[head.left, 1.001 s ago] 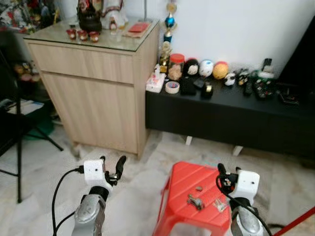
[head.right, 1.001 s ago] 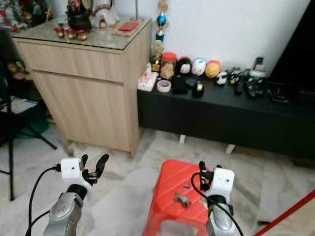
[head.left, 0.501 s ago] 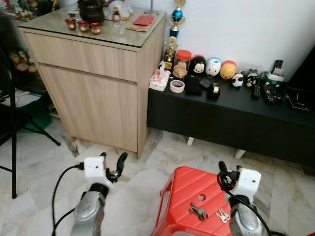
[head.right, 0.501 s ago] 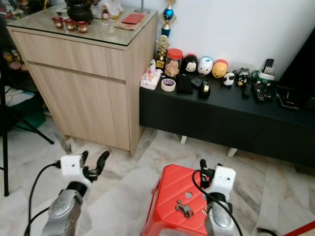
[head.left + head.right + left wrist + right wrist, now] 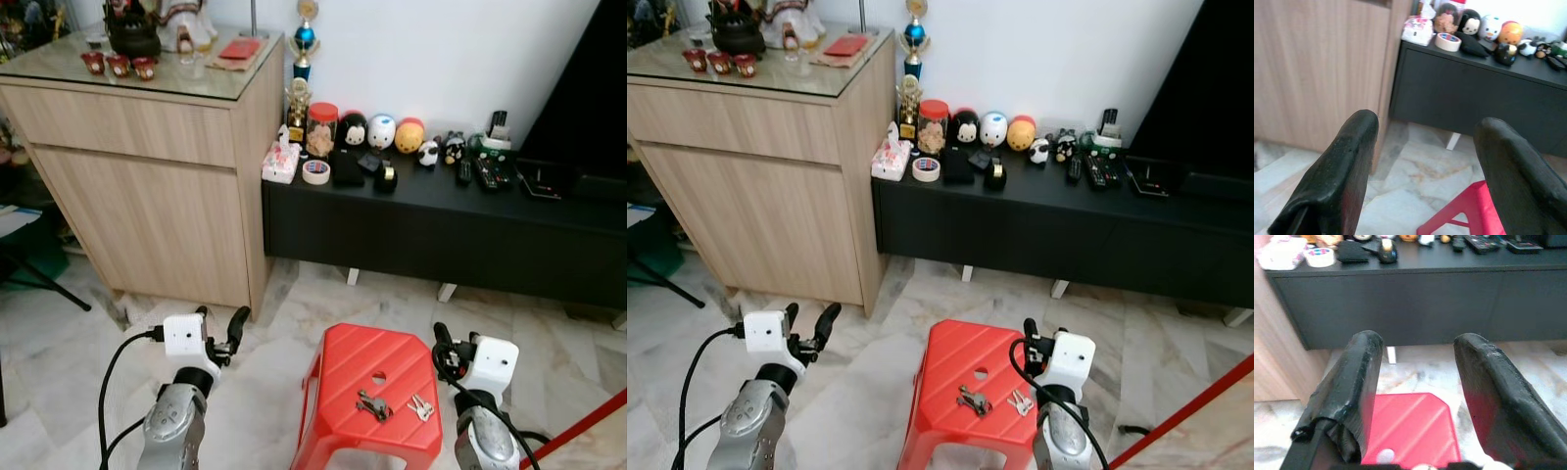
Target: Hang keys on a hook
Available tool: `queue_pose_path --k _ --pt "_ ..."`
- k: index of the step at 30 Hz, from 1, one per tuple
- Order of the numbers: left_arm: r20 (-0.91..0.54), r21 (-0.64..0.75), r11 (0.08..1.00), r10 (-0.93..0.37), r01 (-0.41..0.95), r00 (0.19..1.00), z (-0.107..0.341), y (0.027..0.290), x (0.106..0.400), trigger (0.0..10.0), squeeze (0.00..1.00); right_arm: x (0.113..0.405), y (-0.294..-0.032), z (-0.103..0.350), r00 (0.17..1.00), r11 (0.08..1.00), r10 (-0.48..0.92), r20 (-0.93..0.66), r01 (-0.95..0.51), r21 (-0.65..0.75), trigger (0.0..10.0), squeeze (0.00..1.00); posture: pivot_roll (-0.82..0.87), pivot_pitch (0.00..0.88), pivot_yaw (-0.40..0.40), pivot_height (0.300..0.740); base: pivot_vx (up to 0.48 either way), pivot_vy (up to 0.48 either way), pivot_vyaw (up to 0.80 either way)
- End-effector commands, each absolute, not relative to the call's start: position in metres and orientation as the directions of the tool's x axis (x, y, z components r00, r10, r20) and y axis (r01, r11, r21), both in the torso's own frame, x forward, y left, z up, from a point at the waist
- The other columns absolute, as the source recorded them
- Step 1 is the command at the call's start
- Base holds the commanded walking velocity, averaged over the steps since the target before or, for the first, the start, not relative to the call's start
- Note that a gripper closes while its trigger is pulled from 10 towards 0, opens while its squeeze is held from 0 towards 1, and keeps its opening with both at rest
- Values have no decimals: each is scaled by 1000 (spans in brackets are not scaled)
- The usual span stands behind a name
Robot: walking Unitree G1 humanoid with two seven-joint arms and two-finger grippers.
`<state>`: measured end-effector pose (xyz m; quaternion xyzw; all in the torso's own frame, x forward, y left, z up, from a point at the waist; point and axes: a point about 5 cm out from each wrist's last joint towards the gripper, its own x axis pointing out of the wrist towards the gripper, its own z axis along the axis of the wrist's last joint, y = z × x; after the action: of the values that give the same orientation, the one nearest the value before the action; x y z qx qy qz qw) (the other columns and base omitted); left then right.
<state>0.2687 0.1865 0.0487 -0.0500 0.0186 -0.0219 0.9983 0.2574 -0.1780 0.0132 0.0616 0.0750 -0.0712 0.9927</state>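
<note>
Keys: we see two small bunches lying flat on the red stool (image 5: 343,367), a darker bunch (image 5: 372,404) just below the seat's centre hole and a pale silver bunch (image 5: 420,407) just beside it, toward our right arm.
Handling: we judge them light, hard and loose-jointed, likely to slide on the smooth plastic seat; the ring or the thickest cluster looks the surest place to pinch, though the ring is too small to make out.
Right gripper (image 5: 438,345): raised at the stool's right edge, fingers spread wide and holding nothing; the silver bunch lies near it, lower and toward the seat's middle.
Left gripper (image 5: 220,331): parted and empty, over the marble floor (image 5: 274,323), well apart from the keys and left of the stool.
Surroundings: wooden cabinet (image 5: 147,176) and black low console (image 5: 441,220) stand against the wall beyond.
Hook: we cannot make one out.
</note>
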Motion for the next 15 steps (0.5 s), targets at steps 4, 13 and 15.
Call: queue_pose_path --k 4,13,15 --pt "-31 -99 994 -43 39 999 51 188 269 10000 0 260 -179 17 981 982 -136 -140 152 116 10000 0 38 0 -92 740 0 0 0" --pt "-30 -105 994 -37 33 999 51 188 269 10000 0 259 -179 15 978 980 -136 -157 156 126 10000 0 38 0 -92 740 0 0 -46" --pt "-29 -105 994 -35 32 999 51 188 269 10000 0 259 -179 15 978 980 -134 -159 155 127 10000 0 38 0 -92 740 0 0 -619"
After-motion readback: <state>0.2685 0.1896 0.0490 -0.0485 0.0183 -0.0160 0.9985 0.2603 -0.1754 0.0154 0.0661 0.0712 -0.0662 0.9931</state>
